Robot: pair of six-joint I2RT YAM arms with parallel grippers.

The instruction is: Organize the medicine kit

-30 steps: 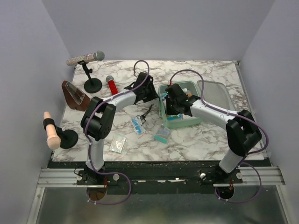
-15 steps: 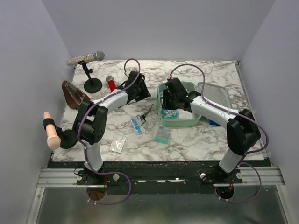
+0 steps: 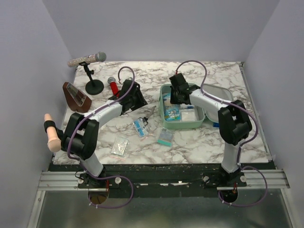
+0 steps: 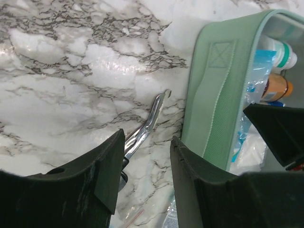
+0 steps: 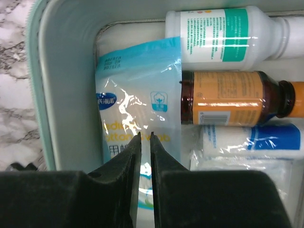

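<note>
The mint-green medicine kit (image 3: 167, 118) lies open right of centre, its lid (image 3: 219, 95) flat to the right of it. In the right wrist view it holds a white bottle (image 5: 228, 33), an amber bottle (image 5: 228, 97), a blue cotton-swab packet (image 5: 137, 95) and a blue-and-white packet (image 5: 251, 142). My right gripper (image 3: 175, 97) (image 5: 145, 135) is shut and empty, just above the swab packet at the kit's far-left corner. My left gripper (image 3: 137, 102) (image 4: 147, 142) is open and empty over the table, left of the kit wall (image 4: 213, 109), above metal scissors (image 4: 147, 126).
A blue packet (image 3: 139, 127), a teal box (image 3: 165, 137) and a clear packet (image 3: 119, 146) lie on the marble in front. A microphone stand (image 3: 94, 86), a red microphone (image 3: 114, 87), a brown holder (image 3: 75, 96) and a pink-handled stand (image 3: 53, 134) are at the left.
My left gripper has drawn back to the left, away from the kit. My right gripper has moved to the kit's far-left corner, so the contents now show.
</note>
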